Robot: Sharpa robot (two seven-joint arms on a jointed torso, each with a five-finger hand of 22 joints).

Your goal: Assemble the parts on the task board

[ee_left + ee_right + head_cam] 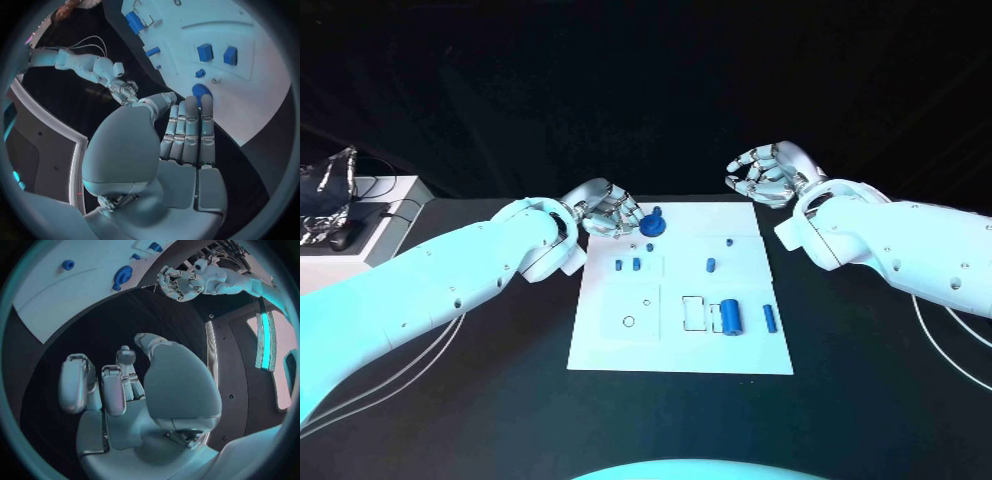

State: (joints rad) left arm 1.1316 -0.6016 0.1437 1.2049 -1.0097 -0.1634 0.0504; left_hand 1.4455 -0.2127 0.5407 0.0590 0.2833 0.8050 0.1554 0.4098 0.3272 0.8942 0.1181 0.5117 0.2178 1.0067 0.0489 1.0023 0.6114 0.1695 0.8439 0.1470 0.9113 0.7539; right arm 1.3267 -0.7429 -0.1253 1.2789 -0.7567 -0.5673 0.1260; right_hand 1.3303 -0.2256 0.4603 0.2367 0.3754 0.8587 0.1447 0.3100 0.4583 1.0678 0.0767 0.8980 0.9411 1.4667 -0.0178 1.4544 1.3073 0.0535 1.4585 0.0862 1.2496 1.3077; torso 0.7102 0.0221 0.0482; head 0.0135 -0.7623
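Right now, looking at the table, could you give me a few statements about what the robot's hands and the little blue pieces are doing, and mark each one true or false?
1. The left hand is at the far left corner of the task board, next to a round blue part. True.
2. The right hand holds a blue part. False: nothing is in it, and it is beyond the board's far right corner.
3. A large blue cylinder lies on the board's near right area. True.
4. The task board is bare. False: several blue parts lie on it.
5. The table is black. True.
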